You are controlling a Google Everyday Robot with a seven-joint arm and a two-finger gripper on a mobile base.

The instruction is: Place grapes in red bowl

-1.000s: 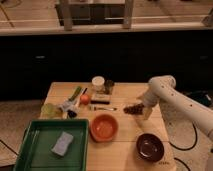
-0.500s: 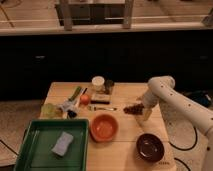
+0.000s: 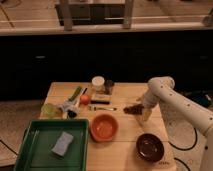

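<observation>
The grapes (image 3: pixel 131 109) are a small dark reddish-brown bunch lying on the wooden table right of the middle. The red bowl (image 3: pixel 104 127) is bright orange-red and sits near the table's front centre, left of and nearer than the grapes. My gripper (image 3: pixel 141 110) hangs from the white arm (image 3: pixel 170 97) coming in from the right and is down at the table, right beside the grapes on their right side.
A maroon-brown bowl (image 3: pixel 150 146) sits at the front right. A green tray (image 3: pixel 52 146) with a blue sponge (image 3: pixel 62 143) is at the front left. An orange fruit (image 3: pixel 85 99), a white jar (image 3: pixel 98 83), a dark box (image 3: pixel 101 97) and utensils lie at the back.
The arm has barely moved, with the gripper still beside the grapes. The grapes and bowls have not moved.
</observation>
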